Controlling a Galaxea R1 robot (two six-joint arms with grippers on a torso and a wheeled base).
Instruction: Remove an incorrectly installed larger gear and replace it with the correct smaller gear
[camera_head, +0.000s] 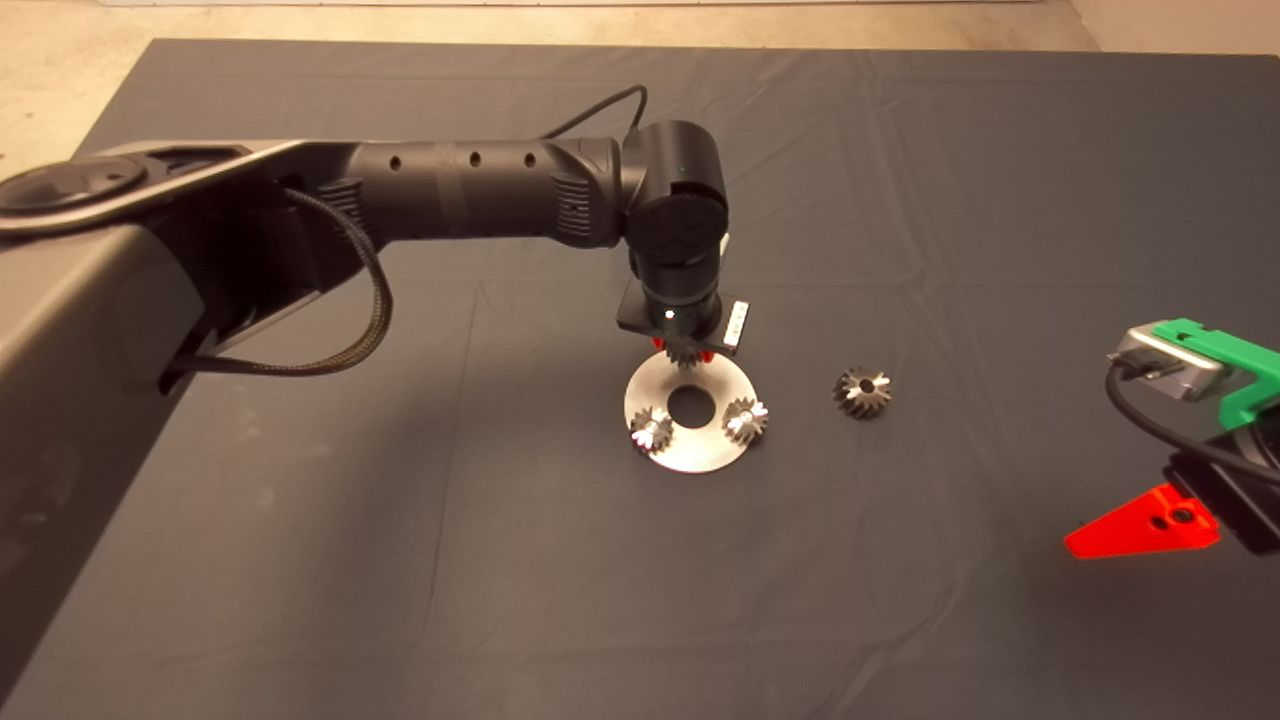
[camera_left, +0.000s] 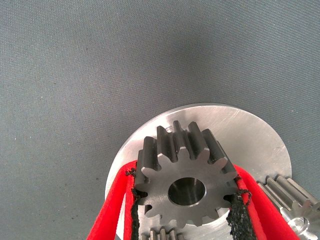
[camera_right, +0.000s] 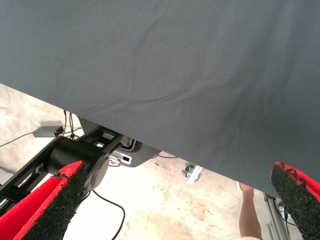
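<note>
1. A dark mat (camera_head: 400, 560) is covering the table, and a round silver disc (camera_head: 690, 455) with a centre hole is lying flat near its middle.
2. The left arm is reaching in from the left side, and the left gripper (camera_head: 685, 350) is pointing straight down over the far edge of the disc.
3. The left gripper (camera_left: 185, 192) is clamping a toothed gear between its black pads (camera_left: 239, 210), one pad pressing on each side of the teeth.
4. This gear is looking grey in the arm's shadow, but by its size it appears to be the smaller gear (camera_left: 185, 170); its centre hole is facing the wrist camera.
5. The smaller gear (camera_head: 685, 353) is sitting over the far rim of the disc (camera_left: 240, 130); whether it is touching the metal cannot be told.
6. Two matching bright silver gears are standing on the near half of the disc, one (camera_head: 650, 428) to the left of the centre hole and one (camera_head: 745, 418) to the right, both across the disc from the held gear (camera_left: 292, 200) (camera_left: 160, 234).
7. The larger gear (camera_head: 862, 392), darker and bulkier, is lying on the bare mat near the disc's right side, apart from it and from both grippers.
8. The right gripper (camera_head: 1140, 525) is waiting at the lower right edge of the mat, well apart from the gears.
9. The right gripper (camera_right: 177, 170) is holding its jaws wide apart with nothing between the fingers (camera_right: 55, 200).
10. Its wrist camera is showing the mat's edge, pale floor with cables, and a person's leg (camera_right: 248, 215)
</note>
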